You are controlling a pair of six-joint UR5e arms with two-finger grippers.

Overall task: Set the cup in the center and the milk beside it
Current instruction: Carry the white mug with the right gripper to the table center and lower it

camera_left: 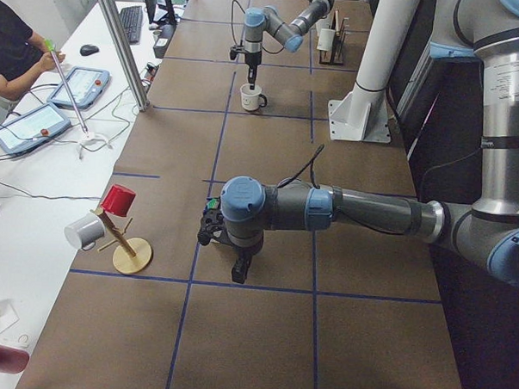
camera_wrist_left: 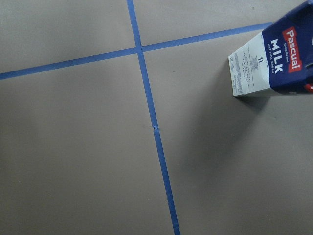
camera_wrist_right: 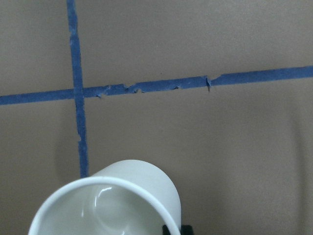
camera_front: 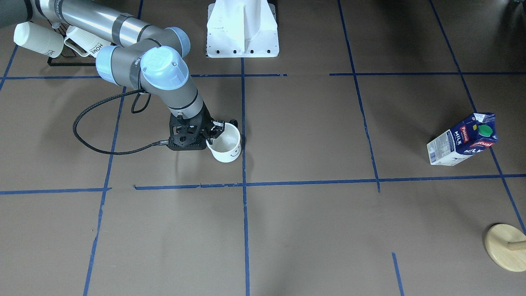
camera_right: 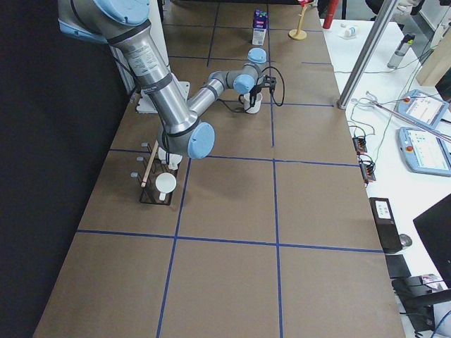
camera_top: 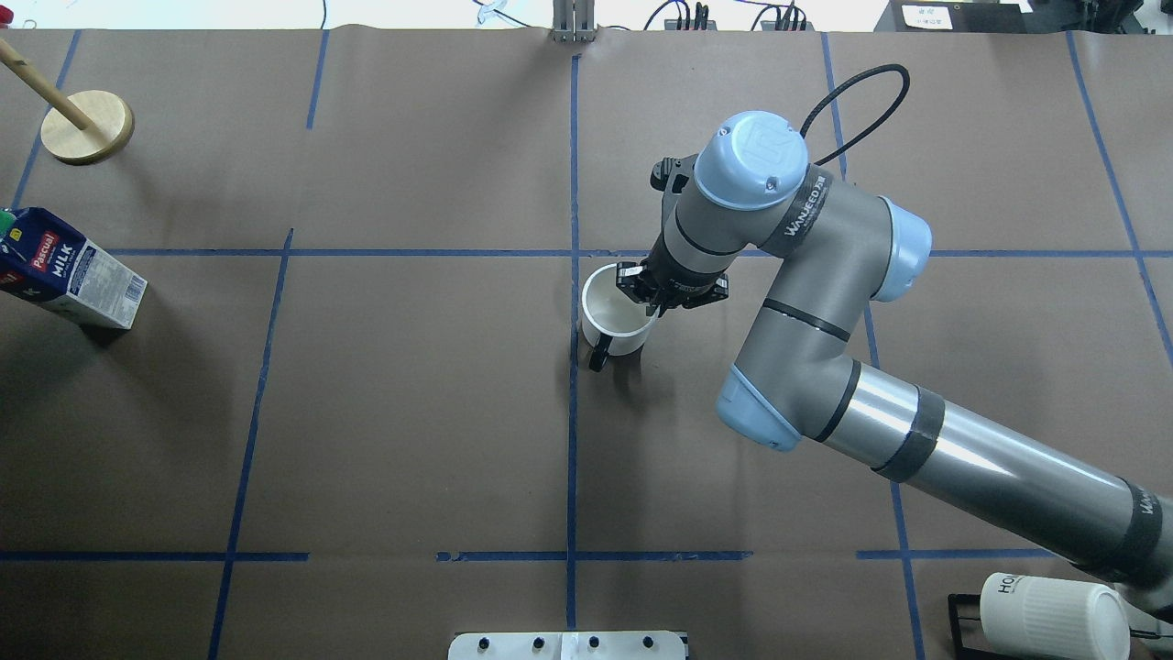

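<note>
The white cup (camera_top: pixel 612 312) with a black handle and smiley face (camera_front: pixel 225 146) is just beside the centre tape line (camera_top: pixel 573 412), in the middle of the brown paper. My right gripper (camera_top: pixel 641 293) comes down from above and is shut on the cup's rim, one finger inside and one outside; it also shows in the front view (camera_front: pixel 215 130). The right wrist view looks into the cup (camera_wrist_right: pixel 112 205). The milk carton (camera_top: pixel 69 270) stands upright far off at the table's left end (camera_front: pixel 462 139), and shows in the left wrist view (camera_wrist_left: pixel 274 61). My left gripper (camera_left: pixel 239 269) hangs near it; the gripper is open.
A black rack with ribbed white "HOME" mugs (camera_front: pixel 39 39) stands near the robot's right side (camera_top: pixel 1054 614). A round wooden stand (camera_top: pixel 87 126) (camera_front: pixel 505 246) sits beyond the milk. The white robot base (camera_front: pixel 242 31) is at the table's near edge.
</note>
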